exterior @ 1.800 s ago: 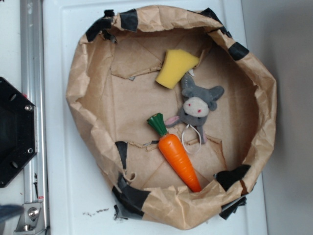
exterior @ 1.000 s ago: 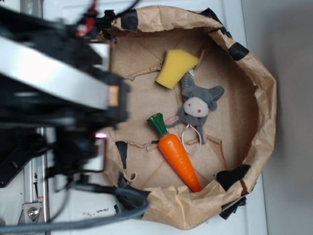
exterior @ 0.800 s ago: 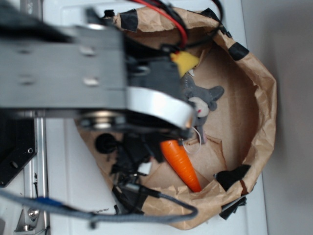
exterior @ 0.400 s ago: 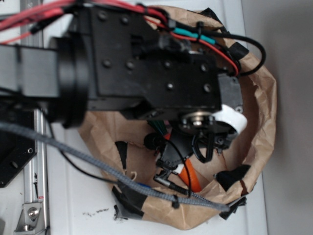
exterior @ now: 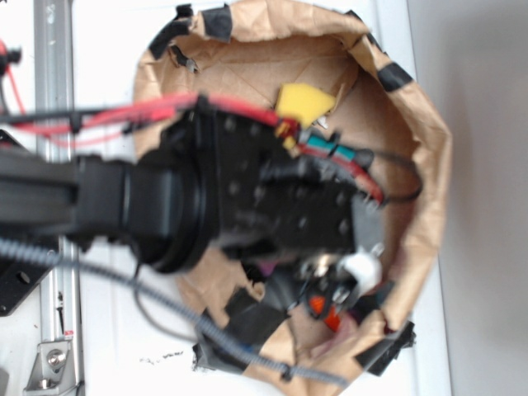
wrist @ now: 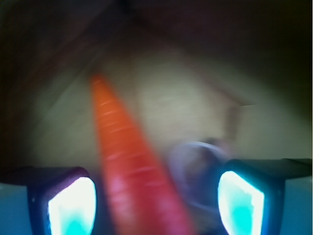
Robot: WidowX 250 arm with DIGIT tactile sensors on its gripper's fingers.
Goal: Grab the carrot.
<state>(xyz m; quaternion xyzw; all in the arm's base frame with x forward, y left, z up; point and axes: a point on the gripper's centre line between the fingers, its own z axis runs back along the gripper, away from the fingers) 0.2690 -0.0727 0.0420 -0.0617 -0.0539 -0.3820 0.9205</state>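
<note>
The orange carrot (wrist: 132,171) lies on the brown paper, blurred, running from between my fingers up to its pointed tip at the upper left in the wrist view. My gripper (wrist: 156,205) is open, one finger on each side of the carrot, apart from it. In the exterior view the arm covers most of the carrot; only a bit of orange (exterior: 323,312) shows under the gripper (exterior: 334,289) near the bag's front wall. Its green stem cap is hidden.
The brown paper bag (exterior: 429,190) with black tape patches rings the work area. A yellow sponge wedge (exterior: 304,101) lies at the back. A white ring (wrist: 195,171) lies right of the carrot. The grey plush is hidden under the arm. A metal rail (exterior: 51,74) runs along the left.
The arm swung in from the left over the bag and came down over the carrot. The bag's shape has shifted a little. The carrot has not visibly moved.
</note>
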